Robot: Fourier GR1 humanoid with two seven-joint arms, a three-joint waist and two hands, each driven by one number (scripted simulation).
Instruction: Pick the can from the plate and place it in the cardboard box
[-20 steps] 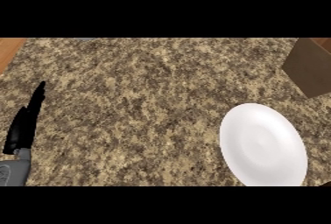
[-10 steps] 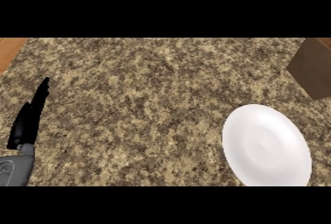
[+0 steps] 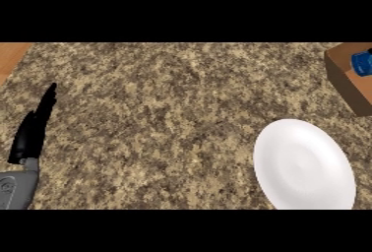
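Observation:
A white plate (image 3: pixel 303 165) lies on the speckled granite counter at the lower right with nothing on it. At the upper right edge stands the brown cardboard box (image 3: pixel 347 83), partly cut off by the frame. A blue can (image 3: pixel 362 62) shows inside the box. My left hand (image 3: pixel 34 128) rests at the far left with straight fingers pointing up, holding nothing. My right hand does not show.
The granite counter (image 3: pixel 167 113) fills the view. A strip of wooden surface (image 3: pixel 11 56) shows at the upper left corner, beyond the counter's edge.
The view has shifted: the box now shows more of itself, with the blue can inside it. The plate and left hand appear slightly moved in the frame.

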